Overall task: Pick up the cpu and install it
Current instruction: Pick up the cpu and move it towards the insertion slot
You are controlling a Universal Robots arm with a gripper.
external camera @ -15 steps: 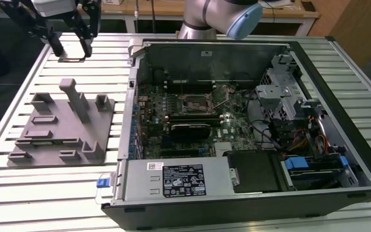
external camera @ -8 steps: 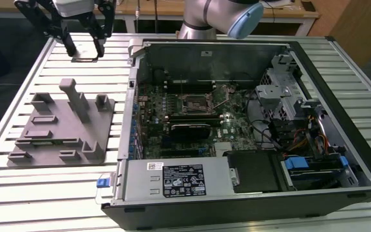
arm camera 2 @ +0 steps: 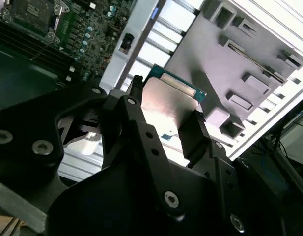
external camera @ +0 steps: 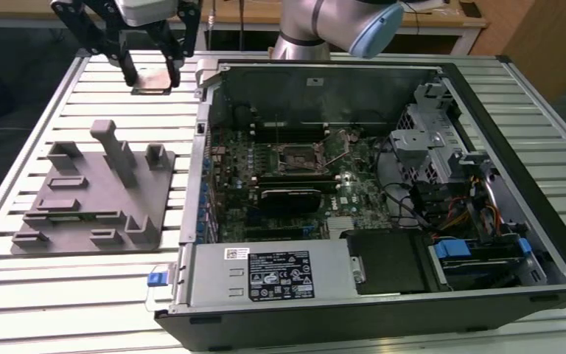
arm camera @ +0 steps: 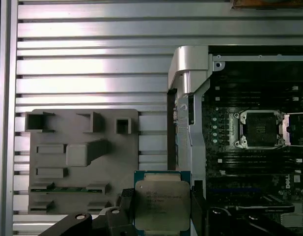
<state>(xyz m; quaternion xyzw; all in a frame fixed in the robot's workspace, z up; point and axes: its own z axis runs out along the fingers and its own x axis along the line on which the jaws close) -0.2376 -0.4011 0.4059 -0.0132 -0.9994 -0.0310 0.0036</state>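
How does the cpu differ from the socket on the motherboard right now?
Place: the cpu is held in the gripper over the slatted table, while the socket sits on the motherboard inside the case.
Look: the cpu has a pale silvery top; the socket is dark in the middle with a metal frame around it.
Both are roughly square.
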